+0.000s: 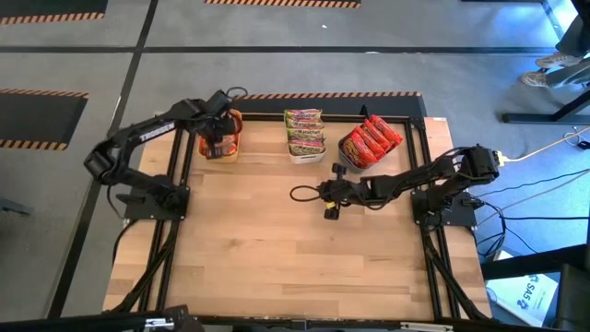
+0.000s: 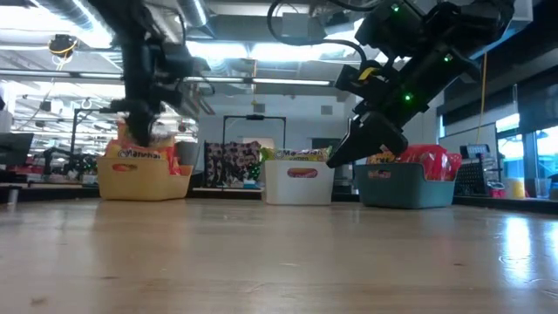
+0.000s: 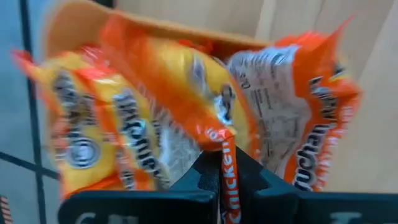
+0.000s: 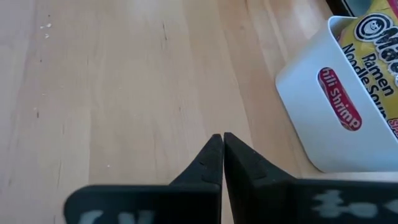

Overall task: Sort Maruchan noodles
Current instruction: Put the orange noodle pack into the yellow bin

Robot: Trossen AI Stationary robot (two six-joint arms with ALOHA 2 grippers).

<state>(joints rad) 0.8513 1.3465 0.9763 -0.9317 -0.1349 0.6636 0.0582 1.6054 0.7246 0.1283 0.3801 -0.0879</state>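
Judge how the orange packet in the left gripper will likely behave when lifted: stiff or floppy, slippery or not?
The orange packet is pinched by a thin edge in the left gripper, and its wrapper crumples there, so the film is probably floppy though the contents may be stiffer. The glossy plastic looks slippery, so such a narrow grip could slide. It is likely light, since the edge grip appears to carry it.

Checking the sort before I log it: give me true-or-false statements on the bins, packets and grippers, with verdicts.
1. The left gripper is shut on an orange packet over the yellow bin. True.
2. The right gripper holds a red packet. False: it is shut on nothing, above bare table.
3. The white bin stands between the other two bins. True.
4. The red packets lie loose on the table. False: they sit in the grey bin.
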